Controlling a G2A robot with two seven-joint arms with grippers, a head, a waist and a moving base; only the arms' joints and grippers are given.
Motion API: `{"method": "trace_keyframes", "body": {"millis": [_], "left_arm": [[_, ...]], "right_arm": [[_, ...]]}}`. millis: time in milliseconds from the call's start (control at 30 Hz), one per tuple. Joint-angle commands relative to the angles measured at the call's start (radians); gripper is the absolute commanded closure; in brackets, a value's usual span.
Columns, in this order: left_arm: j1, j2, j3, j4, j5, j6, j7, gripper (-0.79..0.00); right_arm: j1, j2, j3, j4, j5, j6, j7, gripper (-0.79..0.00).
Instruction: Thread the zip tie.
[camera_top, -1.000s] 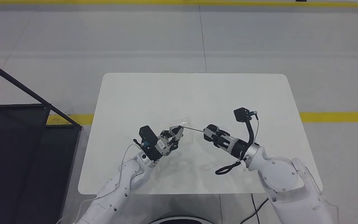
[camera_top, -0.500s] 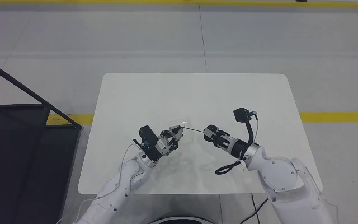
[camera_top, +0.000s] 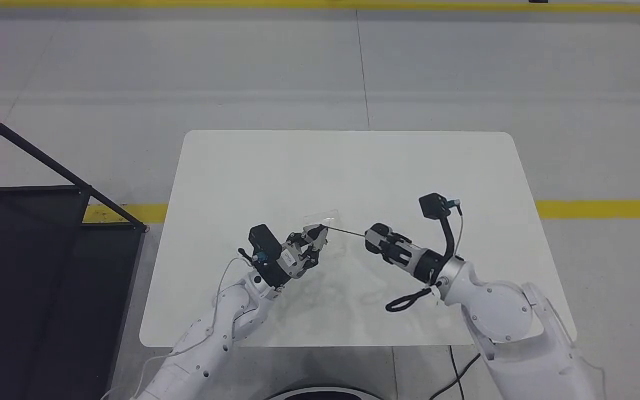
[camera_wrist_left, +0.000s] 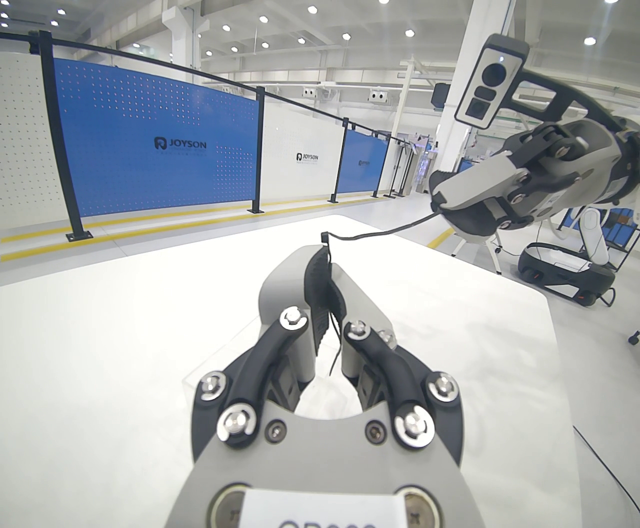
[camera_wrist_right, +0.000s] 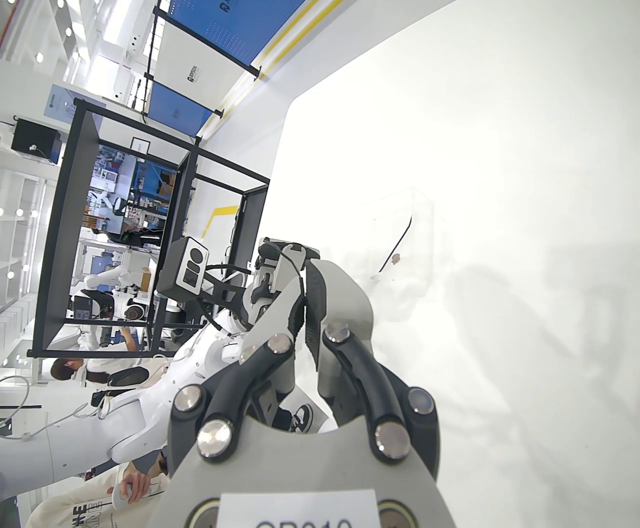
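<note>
Gripping one end of the zip tie (camera_wrist_left: 350, 238), the left gripper (camera_top: 313, 240) is clamped shut above the white table (camera_top: 450, 170), near its front middle. The black tie spans clear of the surface to the right gripper (camera_top: 370, 236), likewise closed on the other end. A clear tray (camera_top: 322, 215) lies just behind the left gripper.
</note>
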Motion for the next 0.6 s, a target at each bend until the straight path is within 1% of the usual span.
{"method": "trace_keyframes", "body": {"millis": [0, 567], "left_arm": [[0.0, 0.0, 0.0, 0.0, 0.0, 0.0, 0.0, 0.0], [0.0, 0.0, 0.0, 0.0, 0.0, 0.0, 0.0, 0.0]], "right_arm": [[0.001, 0.0, 0.004, 0.001, 0.003, -0.002, 0.003, 0.0], [0.025, 0.0, 0.005, 0.018, 0.012, 0.0, 0.023, 0.0]]}}
